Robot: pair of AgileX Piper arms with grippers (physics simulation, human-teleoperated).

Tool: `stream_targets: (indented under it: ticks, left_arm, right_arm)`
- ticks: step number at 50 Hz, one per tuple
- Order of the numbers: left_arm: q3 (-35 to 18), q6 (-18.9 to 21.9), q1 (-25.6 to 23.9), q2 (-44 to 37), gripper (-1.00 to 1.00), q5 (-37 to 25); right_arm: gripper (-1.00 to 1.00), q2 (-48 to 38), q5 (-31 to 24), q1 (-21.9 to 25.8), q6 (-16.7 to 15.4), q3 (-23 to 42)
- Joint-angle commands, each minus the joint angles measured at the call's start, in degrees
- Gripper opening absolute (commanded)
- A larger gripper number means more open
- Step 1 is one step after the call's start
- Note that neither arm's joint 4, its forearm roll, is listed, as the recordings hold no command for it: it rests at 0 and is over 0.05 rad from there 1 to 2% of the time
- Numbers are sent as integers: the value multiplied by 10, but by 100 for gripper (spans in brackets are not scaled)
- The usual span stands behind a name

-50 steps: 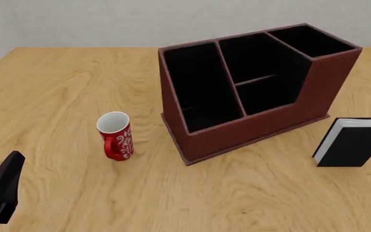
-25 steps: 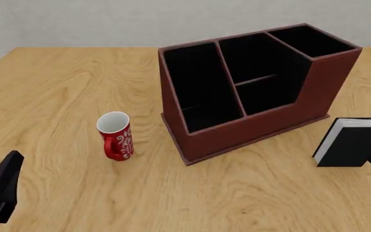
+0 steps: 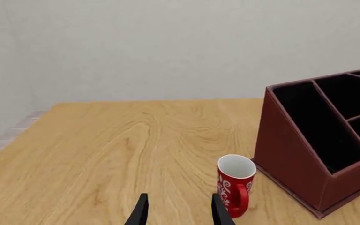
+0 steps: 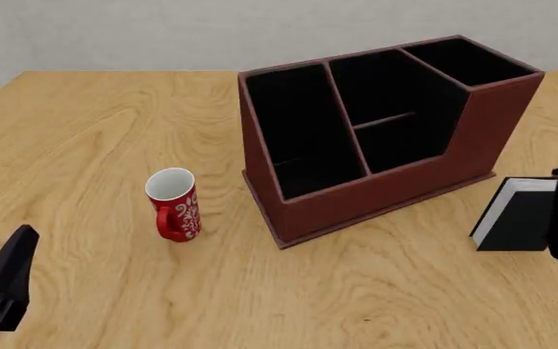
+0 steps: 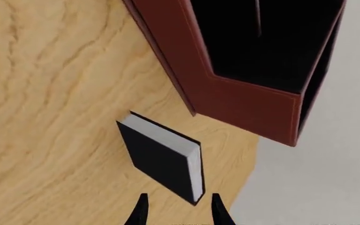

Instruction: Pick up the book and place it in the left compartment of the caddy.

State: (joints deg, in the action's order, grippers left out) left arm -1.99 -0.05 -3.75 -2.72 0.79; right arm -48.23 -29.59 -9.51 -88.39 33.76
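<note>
The right gripper (image 5: 176,211) had its fingers spread w/ a clear gap, holding nothing, poised just short of the book (image 5: 161,159). The book (image 4: 514,218) stood upright on the table (image 4: 95,131) near the right edge, just beside the caddy (image 4: 381,196), apart from it; the left compartment (image 4: 293,131) was bare. Left gripper (image 3: 178,211) also parted, near a red mug (image 4: 174,205), well apart from the book.
</note>
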Motion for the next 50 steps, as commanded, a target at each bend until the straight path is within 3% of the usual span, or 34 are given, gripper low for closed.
stream_targets:
  ticks: [1, 50]
  left_arm:
    - [3, 6, 1, -25, 100, 25]
    - [19, 8, 12, -90, 100, 88]
  right_arm:
    - [100, -55, 42, -26, -18, 6]
    - [100, -218, 120, -101, -93, 55]
